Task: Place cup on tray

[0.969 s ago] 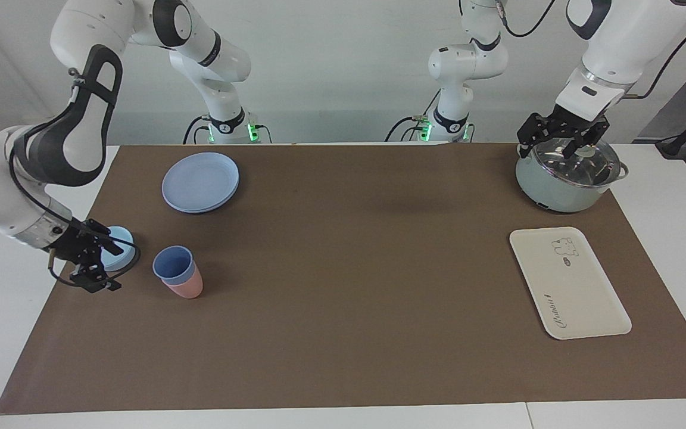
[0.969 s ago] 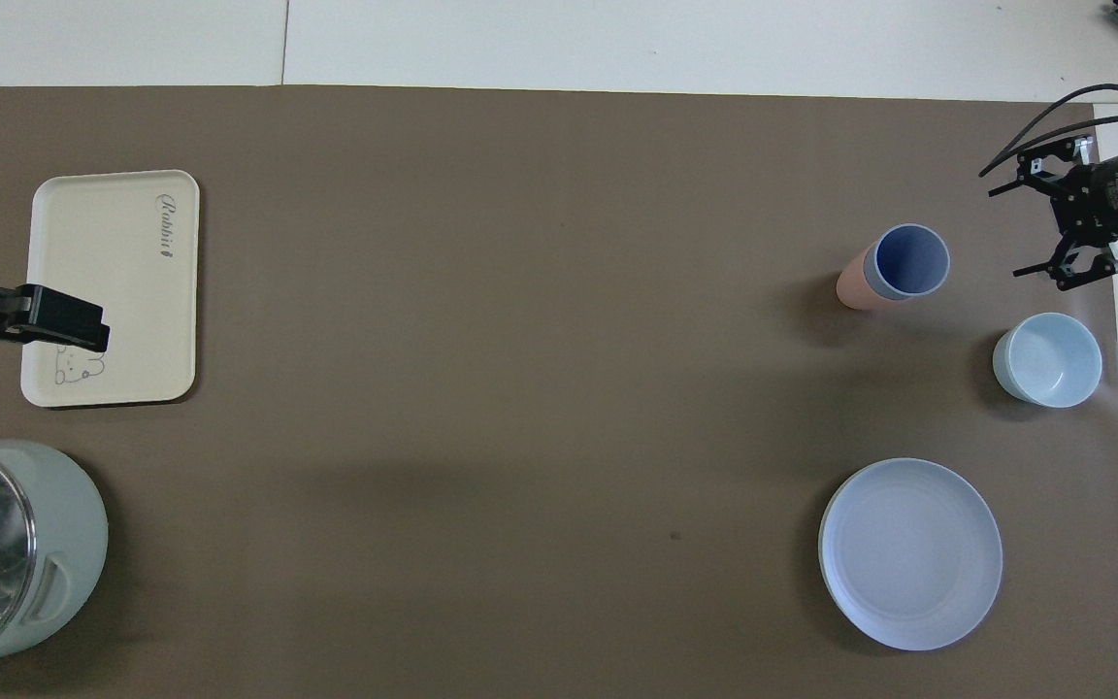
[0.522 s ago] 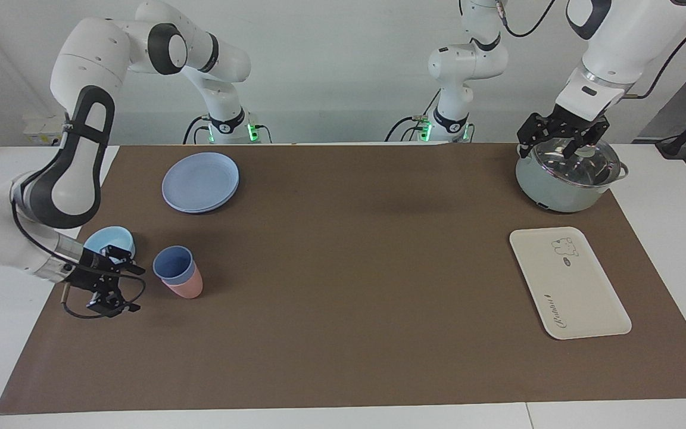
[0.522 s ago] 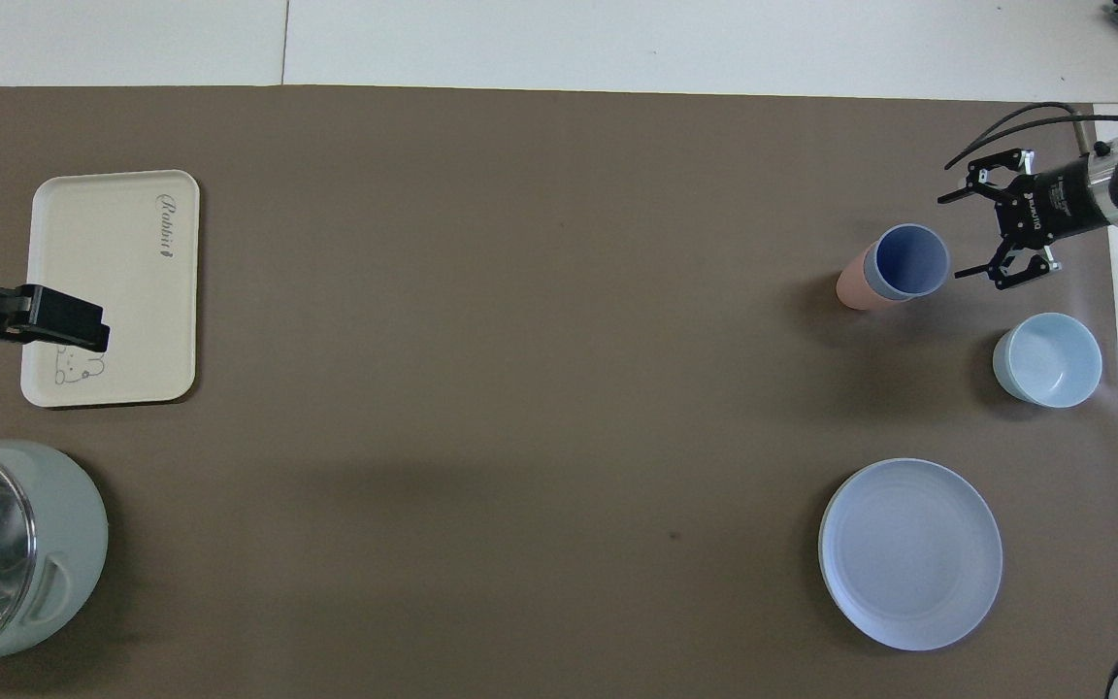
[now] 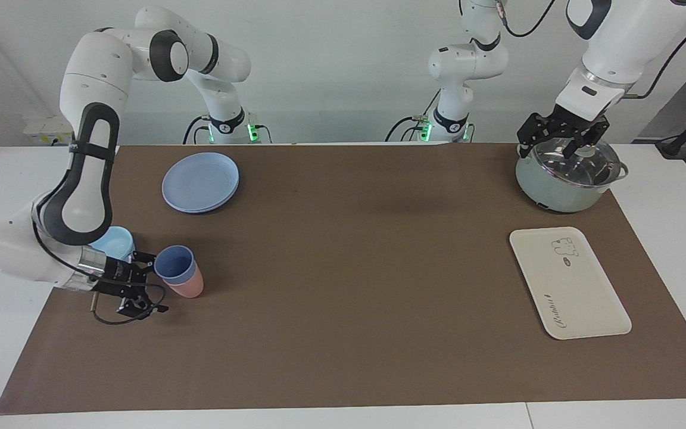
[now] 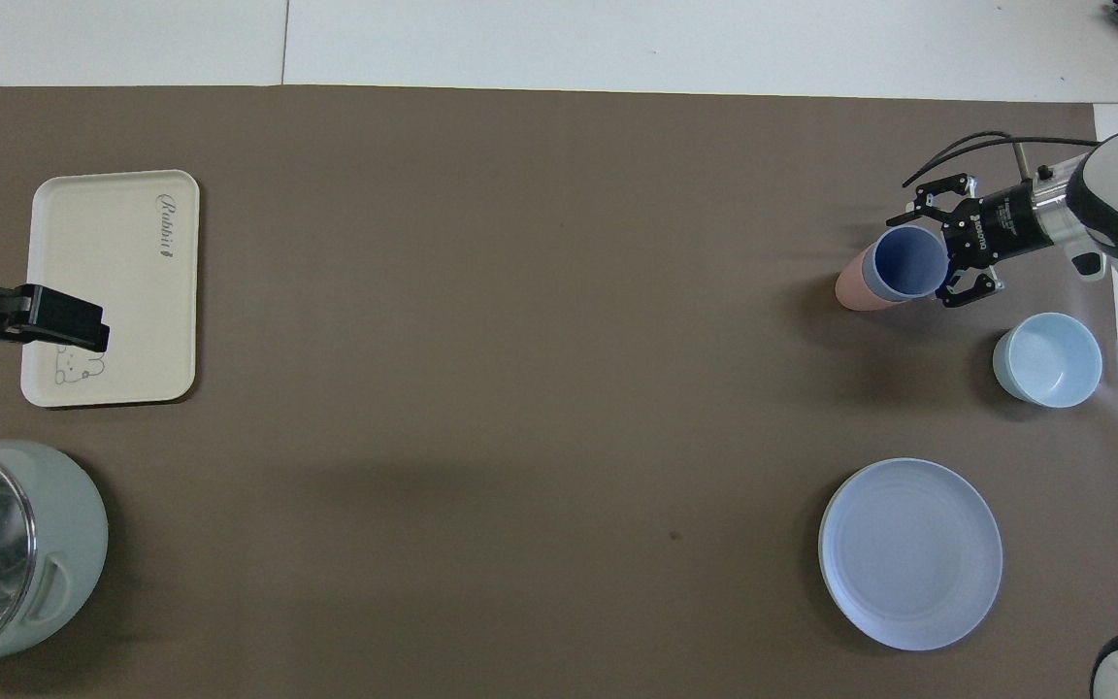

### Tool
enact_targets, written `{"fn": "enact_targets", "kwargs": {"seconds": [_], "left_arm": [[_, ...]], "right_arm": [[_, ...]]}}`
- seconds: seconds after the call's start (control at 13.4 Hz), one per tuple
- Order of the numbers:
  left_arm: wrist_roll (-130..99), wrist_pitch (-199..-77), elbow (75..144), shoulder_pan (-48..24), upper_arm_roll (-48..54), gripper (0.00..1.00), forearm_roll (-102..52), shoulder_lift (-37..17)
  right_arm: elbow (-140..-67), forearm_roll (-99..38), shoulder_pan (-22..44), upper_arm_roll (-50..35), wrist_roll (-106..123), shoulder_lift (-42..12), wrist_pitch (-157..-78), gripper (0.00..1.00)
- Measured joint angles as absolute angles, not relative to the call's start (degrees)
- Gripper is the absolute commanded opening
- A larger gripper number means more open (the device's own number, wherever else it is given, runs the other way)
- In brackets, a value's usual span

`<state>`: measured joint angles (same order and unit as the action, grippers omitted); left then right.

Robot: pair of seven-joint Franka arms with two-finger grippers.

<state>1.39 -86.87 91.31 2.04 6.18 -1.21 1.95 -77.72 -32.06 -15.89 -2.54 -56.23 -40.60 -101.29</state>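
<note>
Shifted since a second ago: right gripper (image 5: 153, 284) (image 6: 930, 245), from beside the light-blue bowl (image 5: 114, 243) (image 6: 1047, 359) over to the cup (image 5: 173, 265) (image 6: 906, 260), low above the brown mat (image 5: 349, 268) and pointing sideways at it. Stands with fingers spread wide and the cup's rim between them, fingertips just reaching it on the side toward the right arm's end of the table; cannot tell whether touching. Sits upright, that periwinkle cup, nested inside a pink cup (image 5: 187, 289) (image 6: 850, 289) on the mat, farther from the robots than the bowl and just beside it. Lies well apart from both, nearer to the robots, a round blue plate (image 5: 200, 182) (image 6: 910, 553). Then bare mat across the middle. Lies flat toward the left arm's end of the table the cream tray (image 5: 569, 283) (image 6: 113, 286), bear drawing at the end nearer the robots, cursive lettering at the farther end, nothing on it. Stands nearer to the robots than the tray a pale green pot (image 5: 566, 179) (image 6: 6, 553) with a glass lid. Waits high over the tray the left gripper (image 5: 563, 140) (image 6: 64, 325), fingers apart, gripping nothing.
</note>
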Motion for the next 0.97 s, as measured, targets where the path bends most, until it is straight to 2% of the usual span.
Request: {"fn": "enact_targets", "kwargs": {"seconds": [0.67,0.75,0.82,0.89,0.97], "left_arm": [[1.4,-86.9,91.3,2.0,6.2,1.0,-1.2,2.0],[1.4,-86.9,91.3,2.0,6.2,1.0,-1.2,2.0],[1.4,-86.9,91.3,2.0,6.2,1.0,-1.2,2.0],[1.4,-86.9,91.3,2.0,6.2,1.0,-1.2,2.0],[1.4,-86.9,91.3,2.0,6.2,1.0,-1.2,2.0]], "right_arm": [[-87.1,-41.8,-16.3,-2.5,-49.2,-36.5,-100.3,1.0],[-87.8,-41.9,-16.3,-2.5,-49.1,-36.3,-100.3,0.74],[-88.2,-42.0,-16.3,-2.5,-48.7,-36.1,-100.3,0.1],[-88.7,-42.0,-16.2,-2.5,-47.8,-35.8,-100.3,0.0],[-89.1,-42.3,-16.2,-2.5,-47.6,-35.7,-100.2,0.0]]}}
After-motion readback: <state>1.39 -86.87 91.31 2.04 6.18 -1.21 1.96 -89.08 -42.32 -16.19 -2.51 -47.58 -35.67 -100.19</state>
